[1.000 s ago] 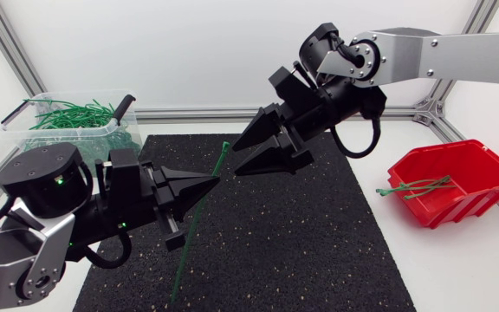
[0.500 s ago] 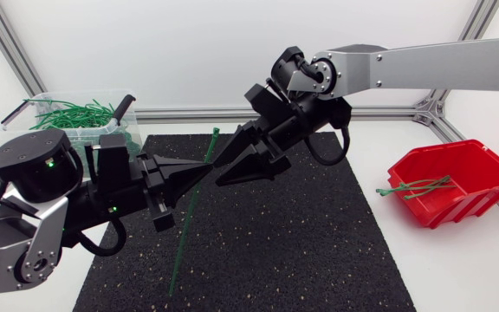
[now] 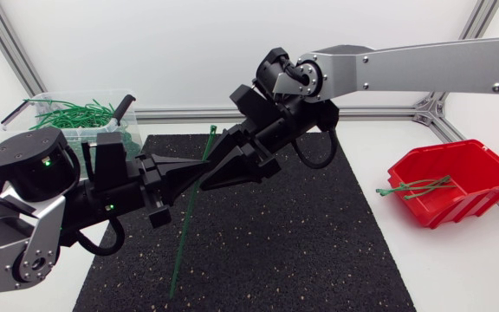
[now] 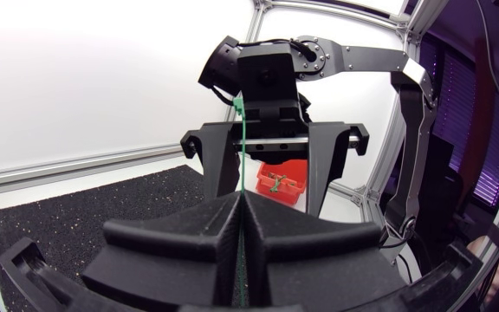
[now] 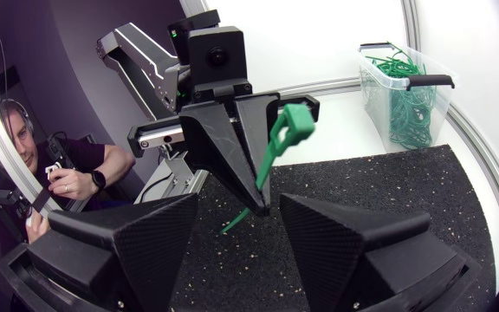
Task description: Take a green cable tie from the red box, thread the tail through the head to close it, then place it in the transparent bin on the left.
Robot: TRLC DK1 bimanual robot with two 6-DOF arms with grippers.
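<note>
My left gripper [image 3: 199, 171] is shut on a green cable tie [image 3: 185, 238] over the black mat. The tie stands nearly upright, head [image 3: 213, 131] up and tail hanging to the mat. My right gripper [image 3: 206, 172] comes in from the right, open, with one finger on each side of the tie about level with the left fingertips. In the right wrist view the tie's head [image 5: 294, 117] rises between its open fingers [image 5: 137, 251]; I see no contact. The red box [image 3: 485, 165] at the right holds a few green ties [image 3: 416, 186]. The transparent bin [image 3: 24, 130] is at the back left.
The black mat [image 3: 301, 251] covers the table's middle. The bin's black handle [image 3: 125, 104] sticks up near my left arm. The metal frame rail [image 3: 189, 113] runs along the back edge.
My right gripper has moved left and down to straddle the tie, its fingers drawing closer together. The left gripper with the tie shifted slightly left.
</note>
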